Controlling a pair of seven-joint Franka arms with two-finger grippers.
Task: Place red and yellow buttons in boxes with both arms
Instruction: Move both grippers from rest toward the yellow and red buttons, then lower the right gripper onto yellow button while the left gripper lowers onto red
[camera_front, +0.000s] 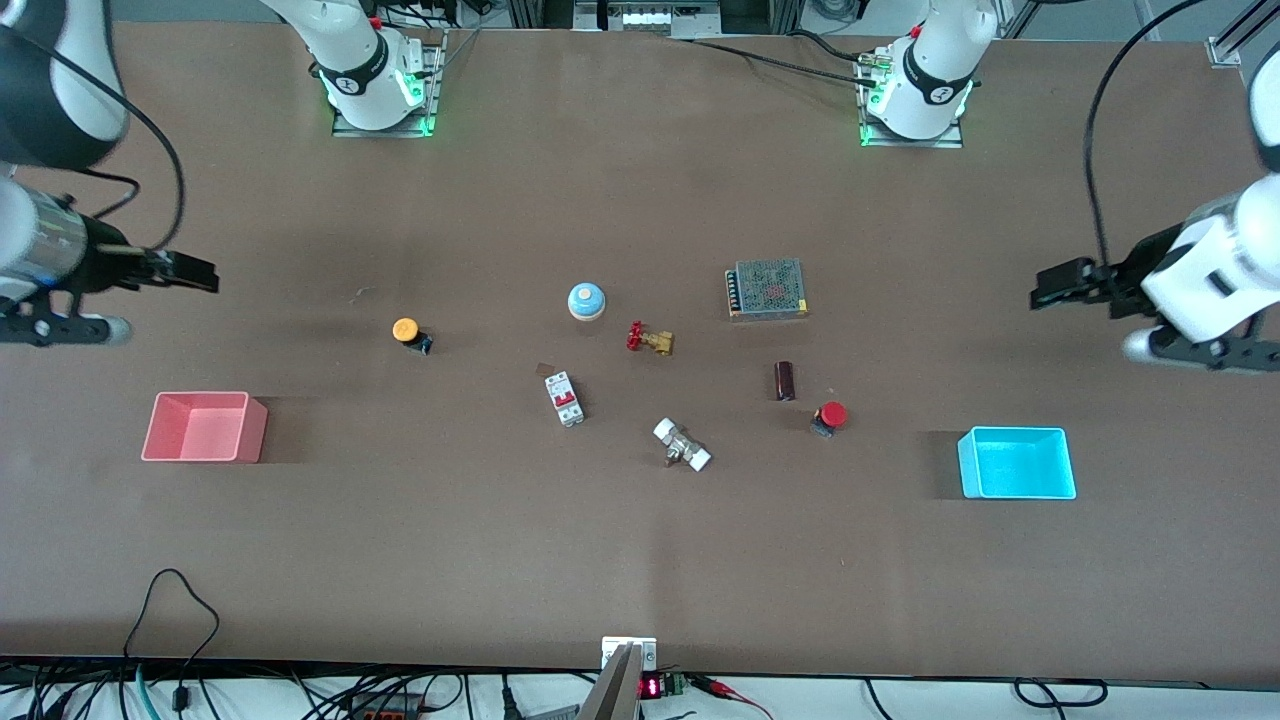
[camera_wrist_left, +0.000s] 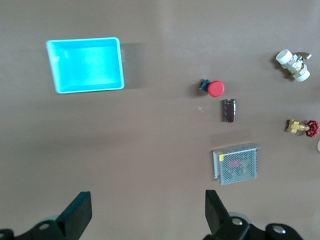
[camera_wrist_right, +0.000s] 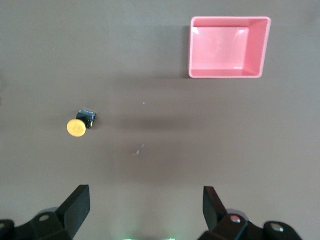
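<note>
The yellow button (camera_front: 407, 331) lies on its side on the table, toward the right arm's end; it also shows in the right wrist view (camera_wrist_right: 77, 126). The red button (camera_front: 830, 416) lies on its side toward the left arm's end, also in the left wrist view (camera_wrist_left: 215, 88). The pink-red box (camera_front: 205, 427) (camera_wrist_right: 227, 47) and the cyan box (camera_front: 1018, 463) (camera_wrist_left: 86, 65) are both empty. My right gripper (camera_front: 190, 272) (camera_wrist_right: 145, 210) is open and empty, high over bare table at the right arm's end. My left gripper (camera_front: 1060, 284) (camera_wrist_left: 148, 212) is open and empty, high over the left arm's end.
In the middle lie a blue dome on a beige base (camera_front: 587, 301), a red-handled brass valve (camera_front: 649, 338), a white breaker (camera_front: 564, 398), a white-capped fitting (camera_front: 682, 445), a dark cylinder (camera_front: 785, 380) and a metal mesh power supply (camera_front: 767, 289).
</note>
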